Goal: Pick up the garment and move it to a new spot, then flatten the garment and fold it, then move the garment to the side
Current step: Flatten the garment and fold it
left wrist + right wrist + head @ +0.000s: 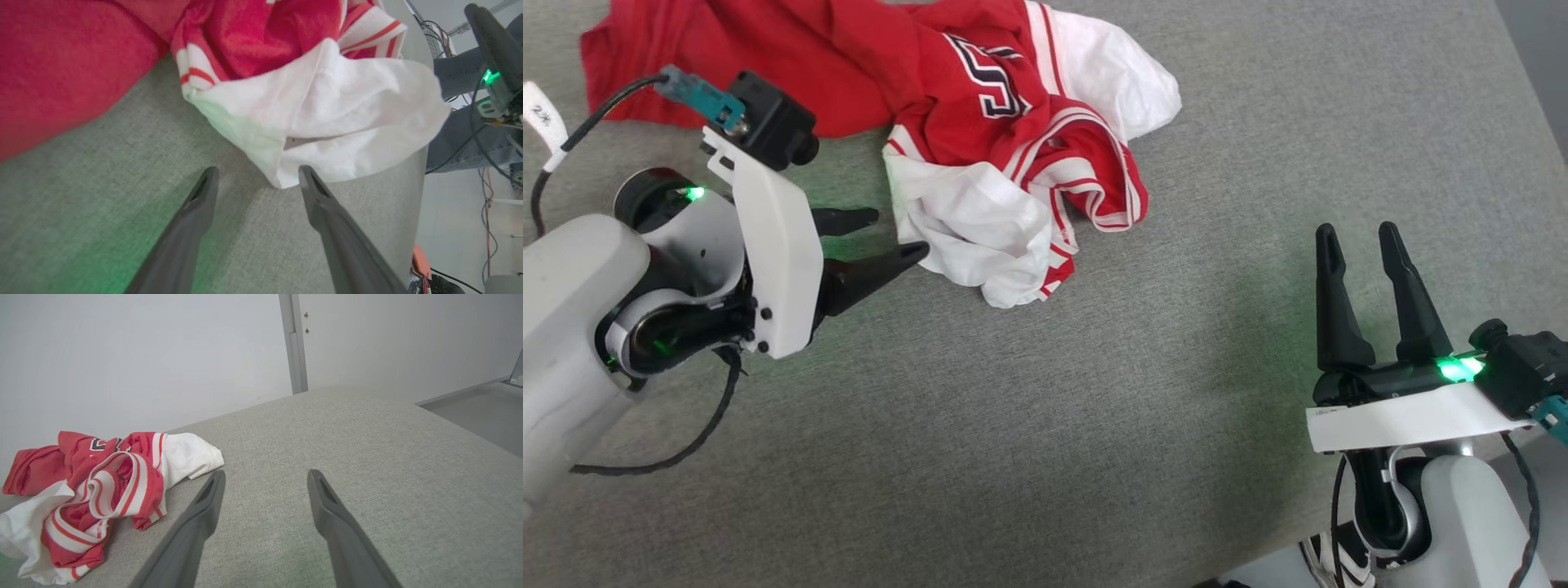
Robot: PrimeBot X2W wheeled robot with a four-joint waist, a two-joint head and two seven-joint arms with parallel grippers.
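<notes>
Red-and-white shirt (980,139) lies crumpled in a heap at the far left of the grey cloth table (1094,425). It is neither flattened nor folded, so I judge the first pick-up is not yet done.

Status, left gripper (898,233): fingers spread, nothing between them, held low and pointing sideways at the heap. Its nearer fingertip sits just beside the white sleeve (327,122), which bulges toward it; I cannot tell whether it touches the cloth. My reading of the low approach: a loose sleeve edge on the table is the easiest fold to pinch without dragging the whole heap.

Status, right gripper (1357,232): released and empty, fingers up, over bare table well apart from the shirt. I judge it is parked to leave room until the flattening, which wants 2 grippers.

Writing:
- The black numerals (990,82) outlined in white on the red chest are creased over. 1 digit may be a 5, but I can't be certain.
- The white tag (543,114) on the left arm's cable has a handwritten mark, perhaps "2#".
- The white strip (1339,416) on the right wrist has print too small to read.
- No brand seen.
</notes>
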